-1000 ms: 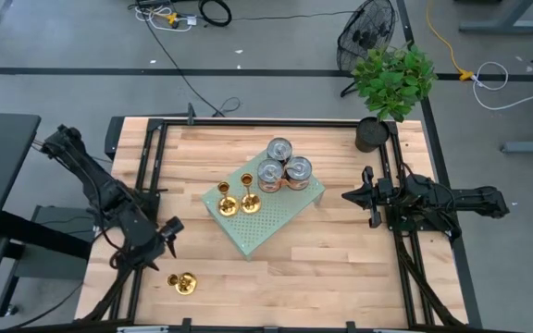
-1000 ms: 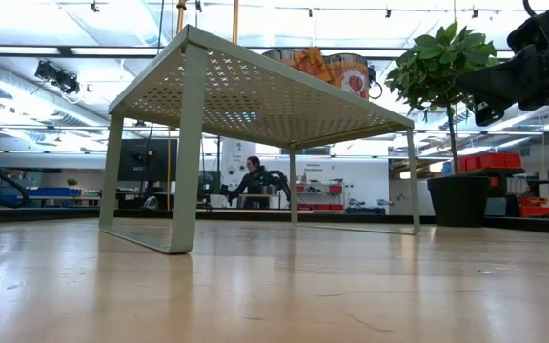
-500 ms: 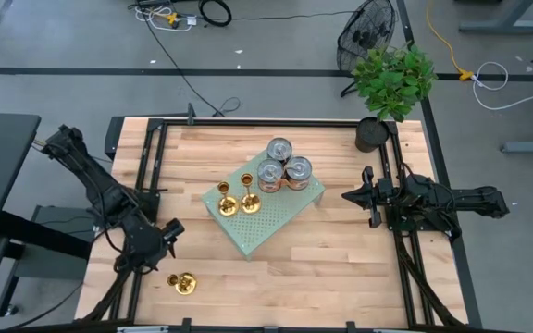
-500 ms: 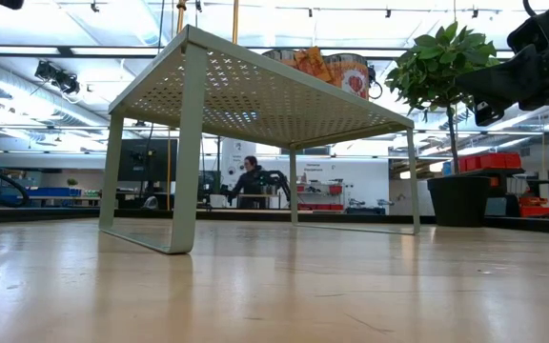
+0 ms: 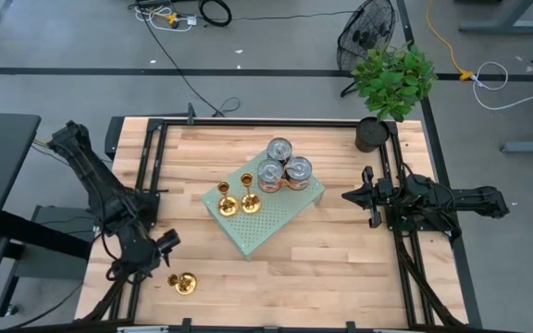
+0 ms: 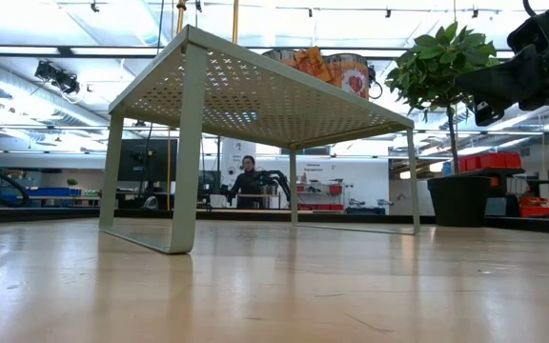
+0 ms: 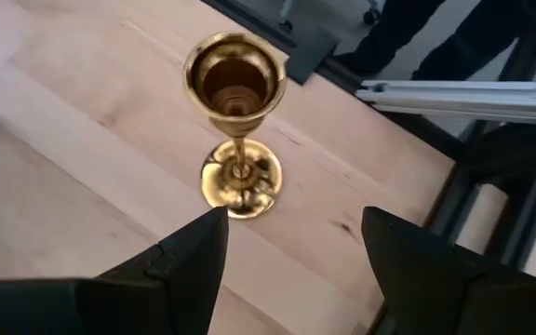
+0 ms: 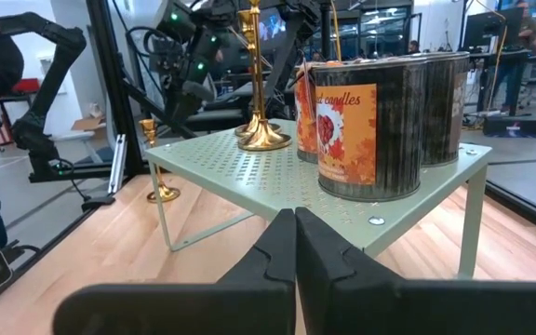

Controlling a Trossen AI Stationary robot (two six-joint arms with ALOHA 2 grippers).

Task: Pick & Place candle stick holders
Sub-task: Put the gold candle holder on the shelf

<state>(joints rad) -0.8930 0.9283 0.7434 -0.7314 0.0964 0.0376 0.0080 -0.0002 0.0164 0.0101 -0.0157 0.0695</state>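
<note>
Left gripper [image 5: 160,248] lower left, fingers apart, empty, just above loose candle stick holder [image 5: 184,283] standing near table's [image 5: 340,277] bottom-left edge. Two more holders [image 5: 237,200] centre on green perforated shelf [image 5: 280,215], beside cans [image 5: 280,168]. Right gripper [image 5: 352,195] mid-right, fingers together, bare wood between it and shelf.

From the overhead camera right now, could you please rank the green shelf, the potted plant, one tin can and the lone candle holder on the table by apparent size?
1. Green shelf, clearly largest.
2. Potted plant.
3. Tin can.
4. Lone candle holder, roughly can-sized, so the last two are too close to rank firmly.
</note>
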